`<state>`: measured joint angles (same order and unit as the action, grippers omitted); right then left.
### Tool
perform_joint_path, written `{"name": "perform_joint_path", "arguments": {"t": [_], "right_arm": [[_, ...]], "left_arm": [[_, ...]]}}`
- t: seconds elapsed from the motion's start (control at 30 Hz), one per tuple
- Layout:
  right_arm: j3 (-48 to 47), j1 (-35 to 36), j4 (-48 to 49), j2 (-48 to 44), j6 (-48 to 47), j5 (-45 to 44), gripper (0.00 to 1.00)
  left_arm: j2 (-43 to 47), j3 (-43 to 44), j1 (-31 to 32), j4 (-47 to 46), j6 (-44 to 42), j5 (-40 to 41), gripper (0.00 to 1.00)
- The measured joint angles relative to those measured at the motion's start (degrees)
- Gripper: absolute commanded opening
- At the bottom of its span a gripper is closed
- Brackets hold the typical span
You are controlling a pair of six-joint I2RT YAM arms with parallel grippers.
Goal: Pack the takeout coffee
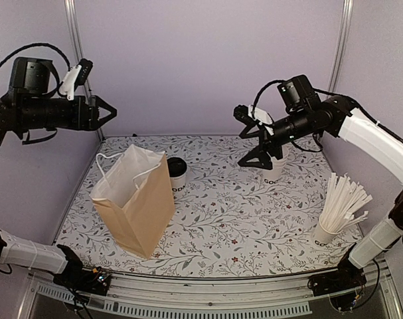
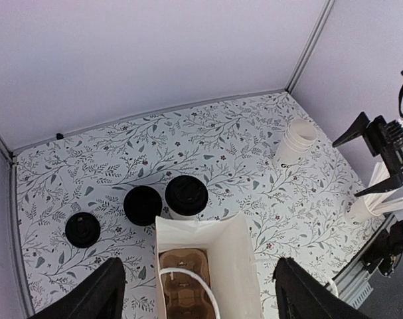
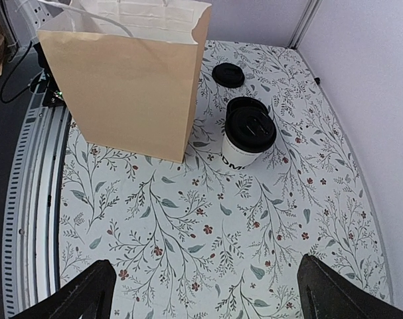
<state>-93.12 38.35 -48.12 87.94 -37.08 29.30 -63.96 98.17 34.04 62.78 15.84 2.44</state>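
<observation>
Lowering the left gripper, jaws spread, to the coffee below and just ahead of them, beside the bag, squeeze its wall under the lid; right gripper's jaws gape too, empty.

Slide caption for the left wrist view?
Open left gripper looking down into the paper bag, cup carrier inside, lidded takeout coffee standing beyond it.
</observation>
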Motion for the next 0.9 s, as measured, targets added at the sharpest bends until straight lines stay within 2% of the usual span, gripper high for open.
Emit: {"name": "perform_joint_path", "arguments": {"t": [0.2,0.47,0.57,0.9], "right_arm": [[3.43,0.00,1.33,-2.82,-0.07,-1.55,0.99],[7.13,0.00,2.43,-6.43,-0.15,-2.40,0.99],[8.24,0.00,3.13,-7.37,-0.15,-2.32,0.99],[10.95,0.00,3.89,-7.80,-0.17,-1.05,0.99]], "left_arm": [[-15.61,8.02,0.39,-3.13,-3.13,-0.57,0.84],[-37.16,15.58,0.15,-1.60,-5.16,1.25,0.93],[-41.40,18.34,-0.17,-1.40,-5.29,0.28,0.99],[-51.49,22.73,-0.52,-1.22,-4.90,-2.99,0.99]]}}
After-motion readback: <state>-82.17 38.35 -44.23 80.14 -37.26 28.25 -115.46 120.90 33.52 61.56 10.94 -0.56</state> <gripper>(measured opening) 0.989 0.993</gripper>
